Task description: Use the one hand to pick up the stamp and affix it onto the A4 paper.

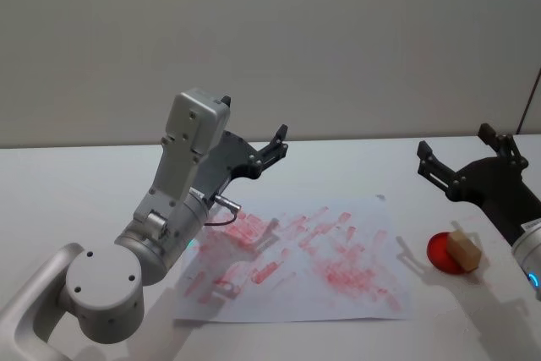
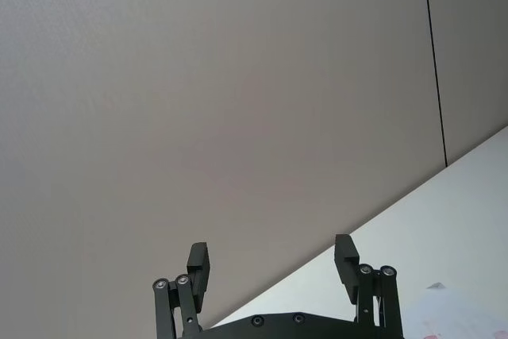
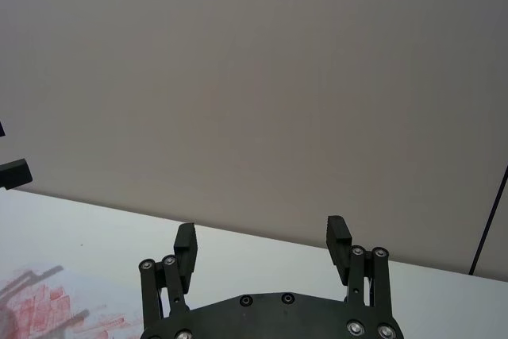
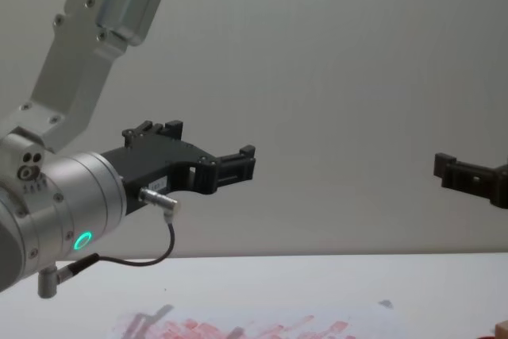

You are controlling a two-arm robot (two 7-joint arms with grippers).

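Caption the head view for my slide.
Left end effector and right end effector hover open; the stamp rests on a red pad beside the A4 paper.

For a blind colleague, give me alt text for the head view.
A stamp sits on a red disc right of the red-printed A4 paper. The open right gripper hovers beyond it; the open left gripper above the paper.

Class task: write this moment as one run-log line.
stamp: on red pad, not yet grasped | right gripper: open, raised beyond stamp | left gripper: open, raised, clear of A4 paper
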